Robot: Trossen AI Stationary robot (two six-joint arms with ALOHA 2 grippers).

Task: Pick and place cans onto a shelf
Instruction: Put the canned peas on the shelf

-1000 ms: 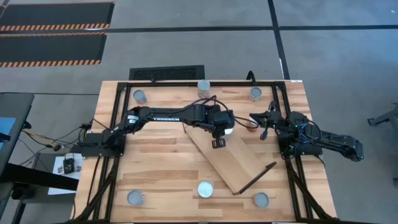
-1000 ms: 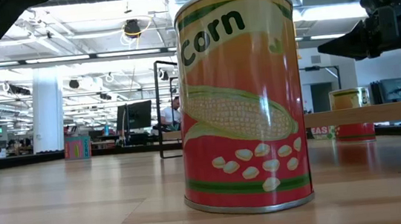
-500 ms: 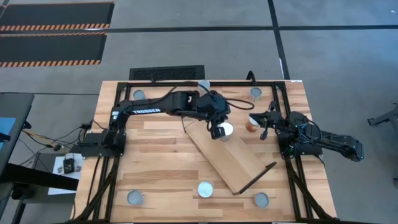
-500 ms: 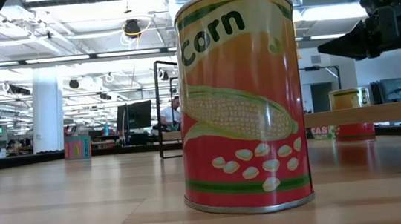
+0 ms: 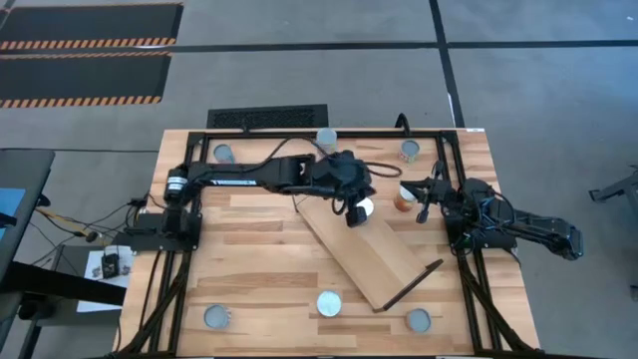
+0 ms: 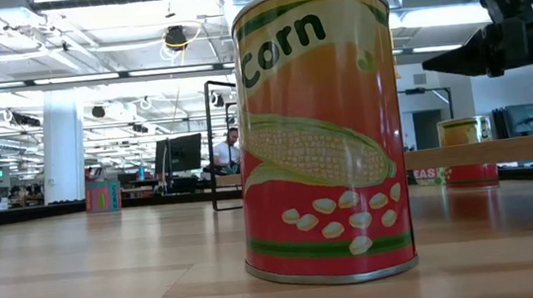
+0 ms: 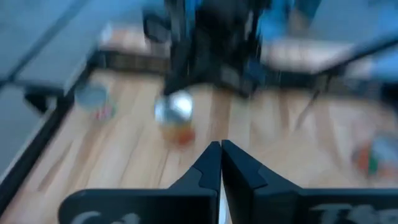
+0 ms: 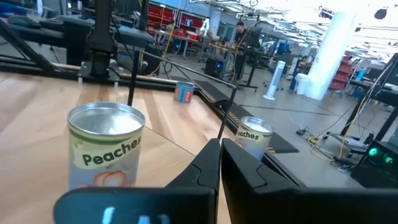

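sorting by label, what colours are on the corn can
Orange-red cylindrical corn can: yellow top band, green stripe near base, yellow corn picture; clearest in the low view.

I see the shelf (image 5: 371,251) lying diagonally across the middle of the worktop (image 5: 259,249), with one can (image 5: 362,207) on its far end. Three cans (image 5: 329,303) line the near edge and three more cans (image 5: 326,138) the far edge. Right of the shelf's far end stands the peaches can (image 5: 404,196).
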